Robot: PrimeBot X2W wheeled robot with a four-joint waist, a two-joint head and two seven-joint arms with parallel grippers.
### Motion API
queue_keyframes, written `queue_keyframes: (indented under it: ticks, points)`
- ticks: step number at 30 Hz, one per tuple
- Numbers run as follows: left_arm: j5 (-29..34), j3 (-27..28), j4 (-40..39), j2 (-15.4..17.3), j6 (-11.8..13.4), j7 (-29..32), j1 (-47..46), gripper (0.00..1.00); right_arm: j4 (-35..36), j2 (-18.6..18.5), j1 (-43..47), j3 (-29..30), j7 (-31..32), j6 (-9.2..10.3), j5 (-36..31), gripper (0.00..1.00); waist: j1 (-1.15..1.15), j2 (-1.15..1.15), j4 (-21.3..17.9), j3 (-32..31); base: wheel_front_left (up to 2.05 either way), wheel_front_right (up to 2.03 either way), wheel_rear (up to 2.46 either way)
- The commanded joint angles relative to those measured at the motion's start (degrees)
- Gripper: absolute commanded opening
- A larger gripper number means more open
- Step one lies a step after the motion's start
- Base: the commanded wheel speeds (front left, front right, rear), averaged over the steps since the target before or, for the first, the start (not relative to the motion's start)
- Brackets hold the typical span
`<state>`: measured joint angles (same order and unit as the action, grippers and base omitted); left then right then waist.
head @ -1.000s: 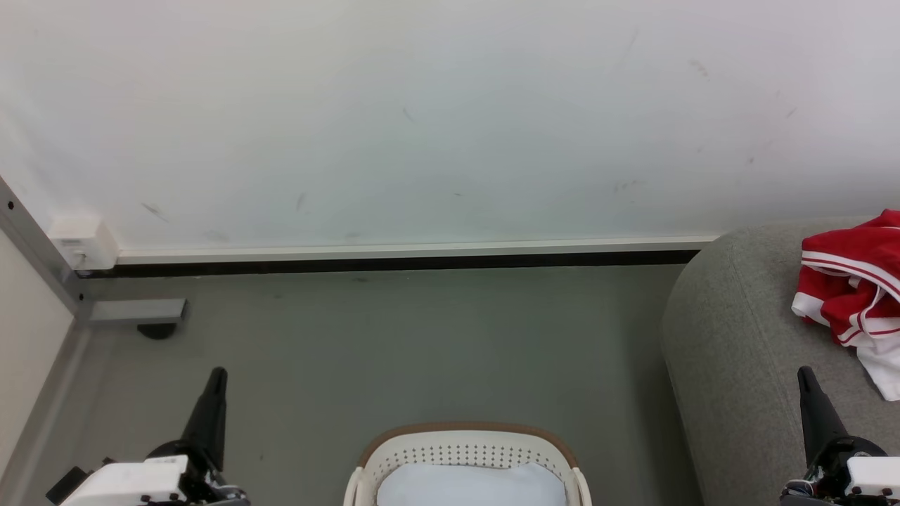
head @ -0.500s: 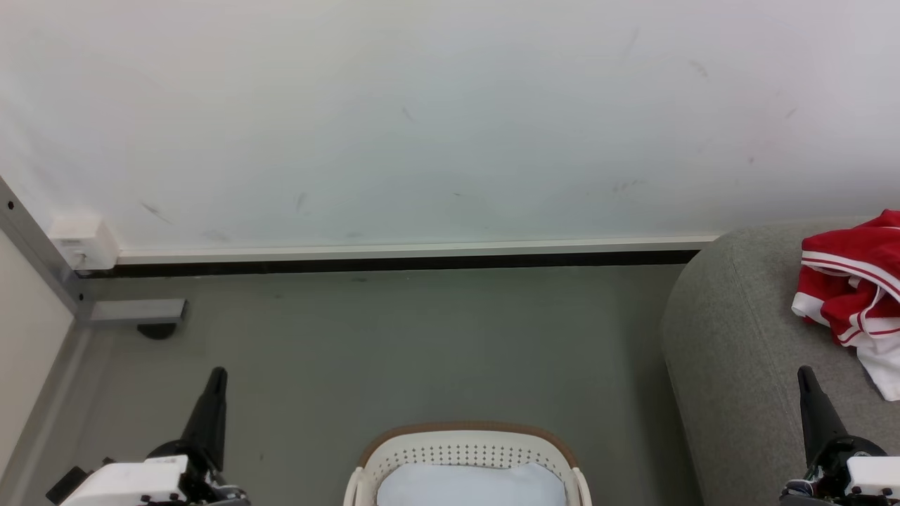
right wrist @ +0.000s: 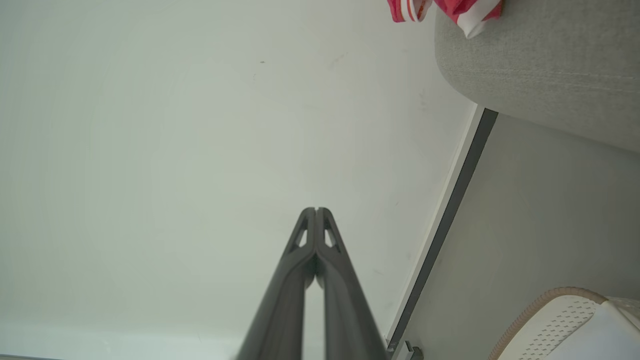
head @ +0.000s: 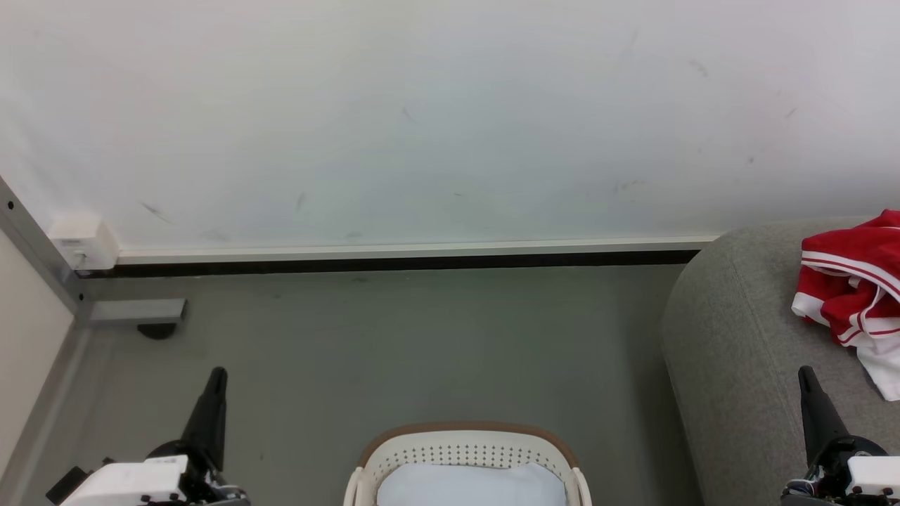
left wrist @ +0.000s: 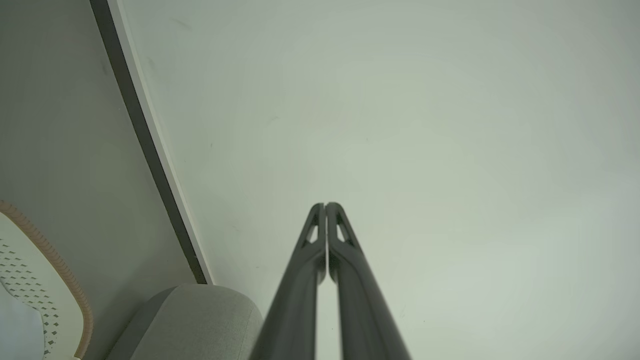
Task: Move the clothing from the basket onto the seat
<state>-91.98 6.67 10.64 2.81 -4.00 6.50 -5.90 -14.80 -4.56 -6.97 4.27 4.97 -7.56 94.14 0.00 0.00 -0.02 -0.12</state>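
The cream-white basket (head: 467, 450) with a brown rim stands on the floor at the bottom centre of the head view; a plain pale pad (head: 471, 486) lies inside it. Red clothing (head: 854, 281) with white trim lies crumpled on the grey seat (head: 731, 337) at the right. My left gripper (head: 218, 372) is shut and empty at the lower left, pointing up. My right gripper (head: 804, 372) is shut and empty in front of the seat. In the left wrist view the left gripper (left wrist: 325, 205) has its tips together; in the right wrist view the right gripper (right wrist: 316, 210) likewise, with clothing (right wrist: 445, 9) on the seat (right wrist: 540, 65).
A white wall (head: 422, 119) with a baseboard (head: 408, 251) runs across the back. A grey metal post (head: 39, 256) with a foot bracket (head: 137, 310) and a white box (head: 83, 241) stand at the left. Grey floor (head: 422, 344) lies between basket and wall.
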Motion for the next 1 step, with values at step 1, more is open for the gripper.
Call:
queue_keyframes:
  ticks: [1]
  points:
    - [-0.7,0.1,-0.2,0.1,-0.3,0.2,-0.5,0.00,0.3,-0.4,-0.4,0.0,-0.3,0.14,0.6,0.00,0.00,0.00,0.0,0.0,0.00,0.00,0.00]
